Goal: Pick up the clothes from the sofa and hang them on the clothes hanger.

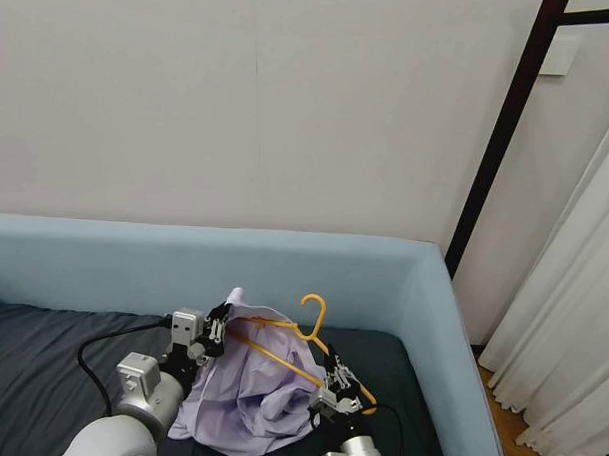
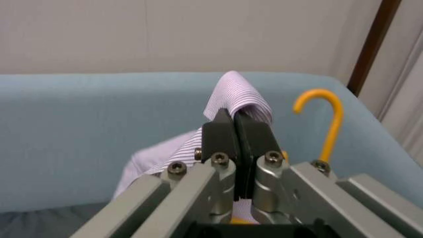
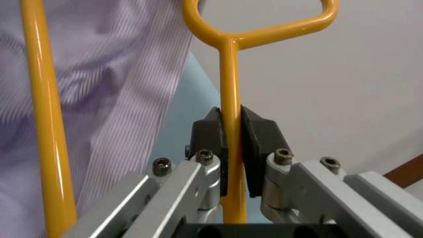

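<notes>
- Left hand (image 2: 235,130), closest to its own wrist camera: the two dark fingers are pressed together on a raised fold of the shirt, holding that fold up above the seat.
- Right hand (image 3: 231,133), just as close to its own camera: it pinches a yellow bar of the hanger, and the bar runs straight through between the pads.
- Sofa (image 1: 283,259): light blue, its back rising beyond both hands. Its dark seat (image 1: 40,351) lies below them.
- Shirt (image 1: 249,391): pale lilac with fine stripes. It hangs crumpled between the two hands, with its lower part bunched on the seat under them.
- Hanger (image 2: 332,134): yellow. Its hook stands upright just above the right hand, and one arm slants from the right hand up toward the left hand, partly under cloth.
- Judged step: working the shirt onto the hanger while both are held over the sofa.
- To do it well, the right hand should hold the hanger level and steady. A thin round bar may twist in a narrow pinch.
- The left hand should draw its fold over the end of the hanger arm nearest it, pulling gently so the cloth slides and does not snag.
- Lifting both hands together would clear the bunched cloth off the seat and let the shirt hang straight.
- Which part of the shirt the left hand holds cannot be told.
</notes>
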Controlling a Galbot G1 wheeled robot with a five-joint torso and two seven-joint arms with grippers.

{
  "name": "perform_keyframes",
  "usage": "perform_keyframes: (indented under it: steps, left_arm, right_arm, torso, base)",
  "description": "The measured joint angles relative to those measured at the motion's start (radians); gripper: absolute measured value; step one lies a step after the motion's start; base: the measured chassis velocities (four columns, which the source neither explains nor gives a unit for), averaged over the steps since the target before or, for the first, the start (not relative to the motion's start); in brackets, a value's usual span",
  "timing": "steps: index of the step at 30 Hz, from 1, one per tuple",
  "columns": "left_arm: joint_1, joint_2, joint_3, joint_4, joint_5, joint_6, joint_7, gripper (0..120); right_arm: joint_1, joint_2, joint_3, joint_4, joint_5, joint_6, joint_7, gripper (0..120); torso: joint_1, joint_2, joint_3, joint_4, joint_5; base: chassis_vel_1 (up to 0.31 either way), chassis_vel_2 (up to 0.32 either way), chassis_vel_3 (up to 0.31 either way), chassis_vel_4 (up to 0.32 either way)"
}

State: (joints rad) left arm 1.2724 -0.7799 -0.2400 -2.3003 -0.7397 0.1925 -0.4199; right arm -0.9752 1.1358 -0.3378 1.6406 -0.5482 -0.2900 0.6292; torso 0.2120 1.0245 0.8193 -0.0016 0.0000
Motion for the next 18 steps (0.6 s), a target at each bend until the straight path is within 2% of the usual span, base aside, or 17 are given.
perform_keyframes:
  steps: [4,10,18]
  left_arm:
    - [0.005,-0.018,0.049,0.025,0.030,-0.026,0.017,0]
    - [-0.003,-0.025,0.064,0.052,0.045,-0.043,0.026,0]
    - [-0.026,-0.022,0.067,0.052,0.043,-0.043,0.026,0]
  right_arm:
    - [0.050,0.015,-0.019,-0.001,0.045,0.039,0.010,6]
    - [0.081,-0.009,-0.027,0.030,0.077,0.107,0.003,6]
    - [0.101,-0.026,-0.013,0.044,0.058,0.121,-0.011,6]
  torso:
    - [0.000,0.000,0.000,0.0001,-0.0001]
    - [0.000,0.000,0.000,-0.0001,-0.0001]
    - [0.000,0.000,0.000,0.0002,-0.0001]
  base:
    - [0.000,0.000,0.000,0.000]
    - [0.000,0.000,0.000,0.000]
    - [0.000,0.000,0.000,0.000]
